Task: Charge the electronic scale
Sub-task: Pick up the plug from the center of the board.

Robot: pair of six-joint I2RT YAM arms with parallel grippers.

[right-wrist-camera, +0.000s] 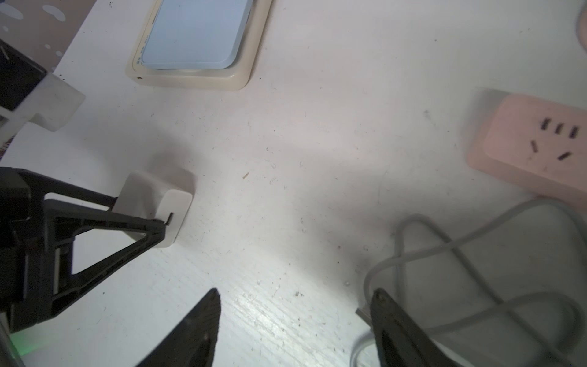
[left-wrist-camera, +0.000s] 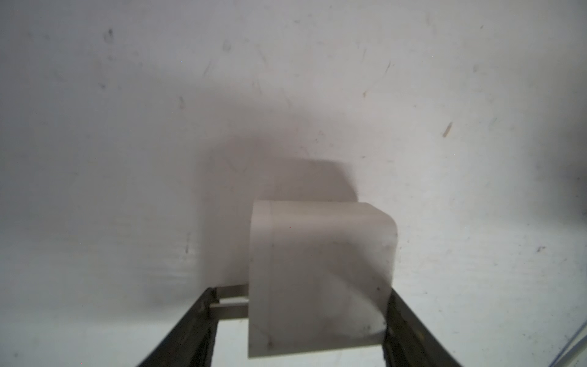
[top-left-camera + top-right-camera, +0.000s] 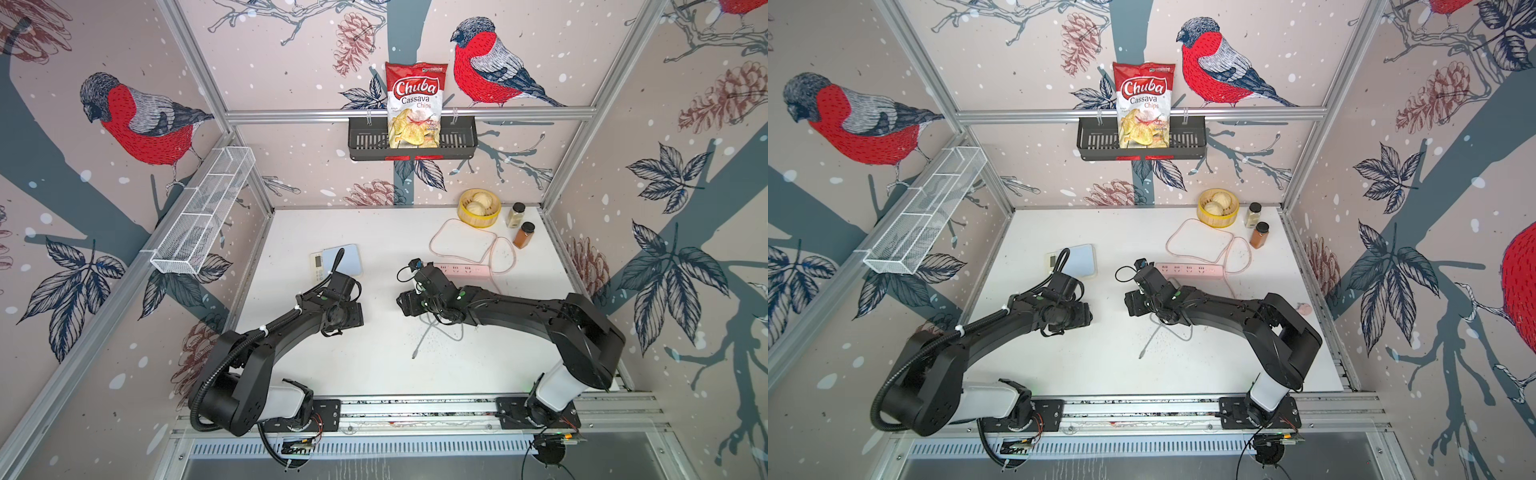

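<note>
Bright, even light from above fills both top views, whose edges bow outward. The left wrist view is dim and soft; the white cube (image 2: 320, 279) blurs, shadowing the bench (image 2: 127, 95). Glare streaks the bench beside the blurred right fingers (image 1: 197, 327).

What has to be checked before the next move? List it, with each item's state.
1. Charger between the left gripper's fingers: ok, it sits between them.
2. Firm hold on the charger: cannot tell. One finger touches its side and its prongs face the other.
3. Right gripper free: ok, open with nothing between its fingers.
4. Cable near the right gripper: ok, it lies beside one finger.
5. Cable plugged into the scale: not ok, nothing is attached to it.
6. Power strip sockets free: ok for those in view.
</note>
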